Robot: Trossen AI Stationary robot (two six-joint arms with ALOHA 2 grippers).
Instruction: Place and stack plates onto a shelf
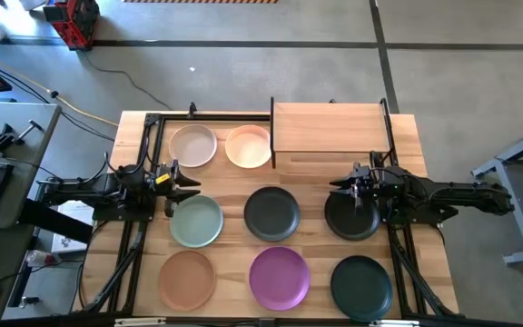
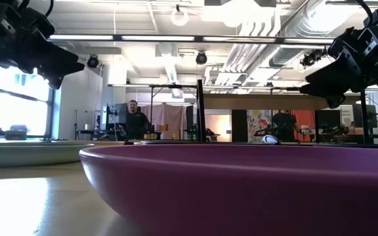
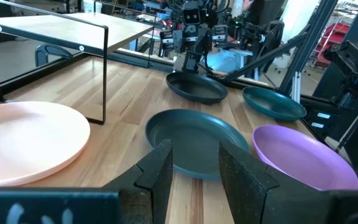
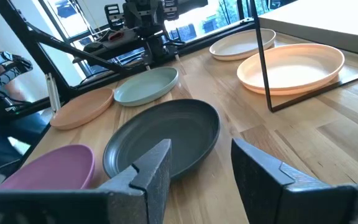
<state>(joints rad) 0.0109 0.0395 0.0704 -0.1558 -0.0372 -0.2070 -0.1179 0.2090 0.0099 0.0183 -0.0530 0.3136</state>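
Both grippers, the left gripper (image 1: 178,188) and the right gripper (image 1: 345,186), are open and hold nothing. The raised light-wood shelf (image 1: 330,127) is bare. A round shallow black plate (image 1: 271,213) might slip if pinched badly at its thin rim.

One camera hangs overhead, looking straight down on the whole wooden table (image 1: 320,218). Another sits at tabletop height, pressed close against the round purple matte plate (image 2: 241,190), facing the room beyond. Each wrist camera looks across the table toward the opposite arm; both share the central charcoal round plate (image 3: 194,142).
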